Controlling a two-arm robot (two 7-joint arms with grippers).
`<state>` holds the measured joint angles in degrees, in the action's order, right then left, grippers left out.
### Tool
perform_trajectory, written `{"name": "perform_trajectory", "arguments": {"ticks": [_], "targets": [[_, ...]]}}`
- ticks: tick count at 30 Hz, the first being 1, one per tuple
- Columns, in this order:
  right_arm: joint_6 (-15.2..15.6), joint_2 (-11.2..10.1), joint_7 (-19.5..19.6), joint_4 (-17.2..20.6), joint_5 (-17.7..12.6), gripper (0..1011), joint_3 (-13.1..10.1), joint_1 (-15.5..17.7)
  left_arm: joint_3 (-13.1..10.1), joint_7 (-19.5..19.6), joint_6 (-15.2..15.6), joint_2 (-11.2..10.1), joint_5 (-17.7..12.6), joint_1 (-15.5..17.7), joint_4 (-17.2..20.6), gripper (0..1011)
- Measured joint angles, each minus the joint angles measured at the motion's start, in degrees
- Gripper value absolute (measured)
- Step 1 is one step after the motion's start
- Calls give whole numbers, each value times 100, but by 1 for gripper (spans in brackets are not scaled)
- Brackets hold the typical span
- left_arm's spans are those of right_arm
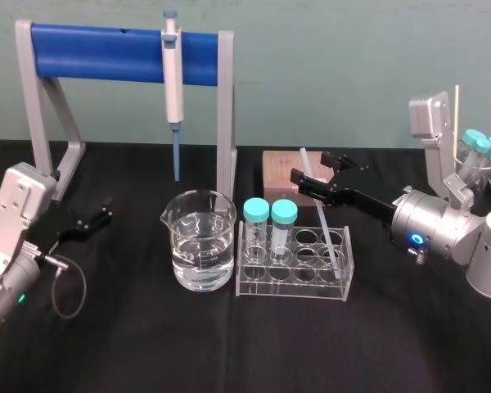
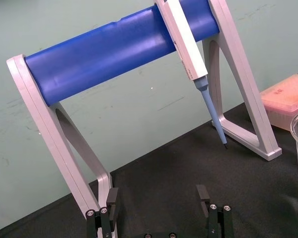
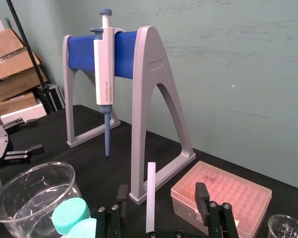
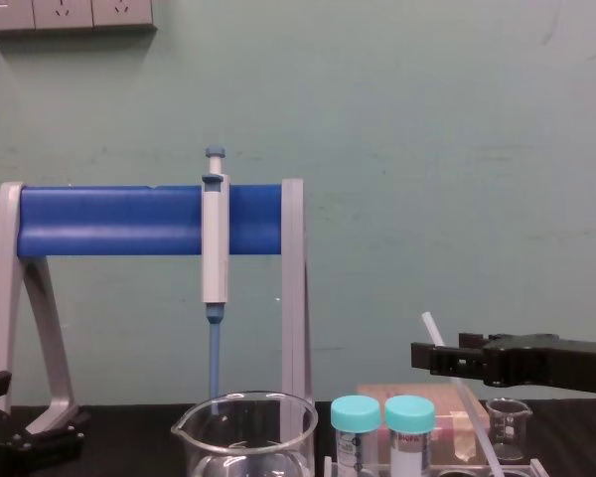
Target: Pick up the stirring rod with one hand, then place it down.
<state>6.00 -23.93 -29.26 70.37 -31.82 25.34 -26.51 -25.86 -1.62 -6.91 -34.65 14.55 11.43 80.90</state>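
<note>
Black worktop [image 1: 229,352]: open right tool [image 1: 313,170] straddles the stirring rod [image 1: 326,225] leaning in the test-tube rack [image 1: 295,284]; grasp, lift and placing apparently remain. Left tool [image 1: 105,210] idle, open, near left edge.

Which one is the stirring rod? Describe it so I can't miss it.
Start at the grey stand with the blue bar; before it, right of the water beaker, sits a clear tube rack. The stirring rod leans from its right end, between the open fingers of the right gripper: a thin translucent-white stick, far taller than the teal-capped tubes.

Pale green wall [image 4: 427,149] behind a black-covered table [image 1: 229,344].
</note>
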Motion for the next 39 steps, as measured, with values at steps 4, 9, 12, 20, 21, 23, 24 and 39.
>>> {"name": "perform_trajectory", "arguments": {"ticks": [4, 9, 12, 20, 21, 23, 24, 39], "targets": [[-2, -2, 1, 2, -5, 768, -3, 2, 0, 0, 0, 0, 0, 0, 0, 1000], [-4, -4, 1, 5, -8, 612, -5, 5, 0, 0, 0, 0, 0, 0, 0, 1000], [-6, -5, 1, 8, -10, 511, -7, 7, 0, 0, 0, 0, 0, 0, 0, 1000], [-8, -5, 1, 11, -14, 274, -7, 10, 0, 0, 0, 0, 0, 0, 0, 1000], [-8, -5, 1, 10, -14, 249, -7, 10, 0, 0, 0, 0, 0, 0, 0, 1001], [-8, -5, 2, 10, -14, 171, -7, 10, 0, 0, 0, 0, 0, 0, 0, 1000], [-8, -5, 2, 10, -14, 138, -7, 10, 0, 0, 0, 0, 0, 0, 0, 1000], [-8, -5, 7, 11, -14, 72, -8, 10, 0, 0, 0, 0, 0, 0, 0, 1000]]}}
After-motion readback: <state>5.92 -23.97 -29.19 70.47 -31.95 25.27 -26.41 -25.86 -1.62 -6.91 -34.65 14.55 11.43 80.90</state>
